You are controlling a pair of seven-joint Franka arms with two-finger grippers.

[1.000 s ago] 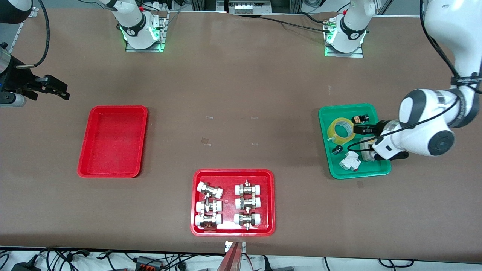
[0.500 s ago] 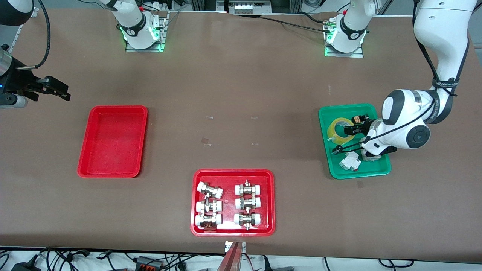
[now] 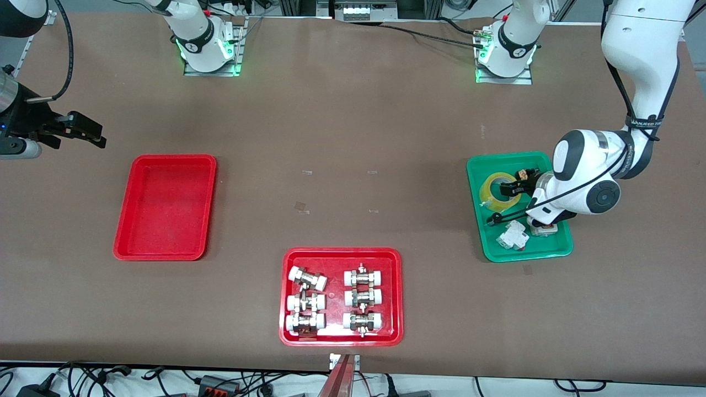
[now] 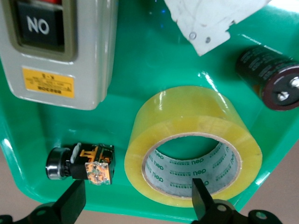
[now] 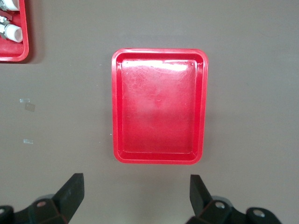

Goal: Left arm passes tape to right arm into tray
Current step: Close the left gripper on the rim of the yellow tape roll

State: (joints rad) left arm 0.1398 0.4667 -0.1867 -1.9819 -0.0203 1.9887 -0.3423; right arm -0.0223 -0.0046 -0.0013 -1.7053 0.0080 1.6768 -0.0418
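The roll of translucent yellow packing tape with a white inner core (image 3: 499, 191) lies flat in the green rectangular plastic tray (image 3: 485, 245) at the left arm's end of the table. The white left arm with the all-white blocky wrist (image 3: 584, 179) has shifted a little over that tray since a second ago; its elbow stands higher and closer to its base than before, and its wrist has shifted toward the tape. Its black left gripper (image 3: 511, 193) now hangs low over the roll, where earlier it sat just beside the roll's edge.

In the left wrist view the left gripper (image 4: 138, 198) is spread wide and holds nothing; one fingertip (image 4: 200, 196) shows against the roll's white core (image 4: 187, 161), the other (image 4: 72, 200) outside the roll, by a small black-and-orange component (image 4: 81, 164). Beside the tape in the same tray lie a grey switch box with a yellow label (image 4: 58, 46), a black cylindrical capacitor (image 4: 271, 79) and a white plastic part (image 4: 210, 18).

The right arm with the silver wrist collar (image 3: 11, 118) waits at its own end of the table, and has barely moved. Its black right gripper (image 3: 83, 129) hangs over bare tabletop, above the plain red rectangular plastic tray (image 3: 124, 242); in the right wrist view the right gripper (image 5: 135, 193) is wide apart and empty, with that tray beyond the fingertips.

The red tray of white-capped metal fittings (image 3: 342, 339) sits nearest the front camera, unchanged.
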